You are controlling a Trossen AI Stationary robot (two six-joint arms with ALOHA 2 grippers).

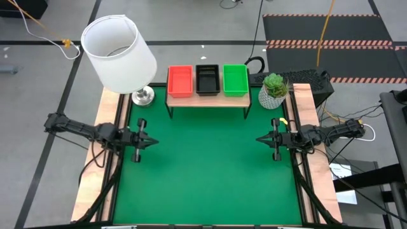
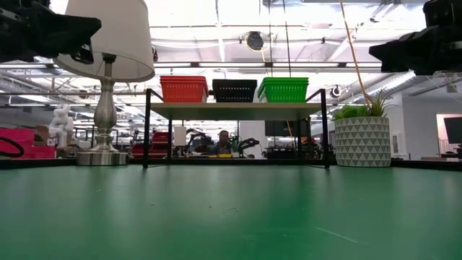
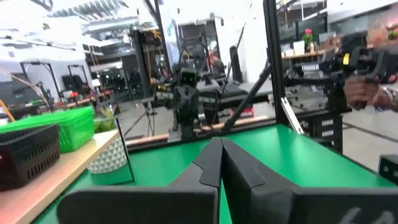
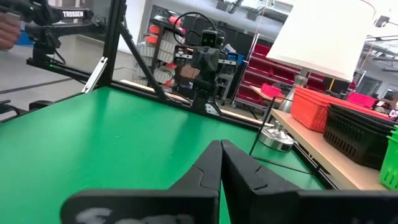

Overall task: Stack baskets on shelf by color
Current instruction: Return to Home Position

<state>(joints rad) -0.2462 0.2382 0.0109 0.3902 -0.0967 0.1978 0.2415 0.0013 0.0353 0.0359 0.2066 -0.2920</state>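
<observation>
The shelf (image 1: 206,98) stands at the table's far middle on thin black legs. On its wooden top rest an orange-red basket stack (image 1: 180,81), a black basket stack (image 1: 207,79) and a green basket stack (image 1: 235,79), side by side. The low view shows the same orange-red (image 2: 184,89), black (image 2: 234,90) and green (image 2: 283,89) baskets. My left gripper (image 1: 152,142) hovers shut at the table's left edge, pointing right. My right gripper (image 1: 259,139) hovers shut at the right edge, pointing left. Both are far from the shelf and hold nothing.
A table lamp with a white shade (image 1: 119,54) stands at the far left beside the shelf. A potted plant (image 1: 274,90) stands at the far right. The green table mat (image 1: 206,172) lies bare between the two grippers. Light wooden rails (image 1: 108,127) run along both sides.
</observation>
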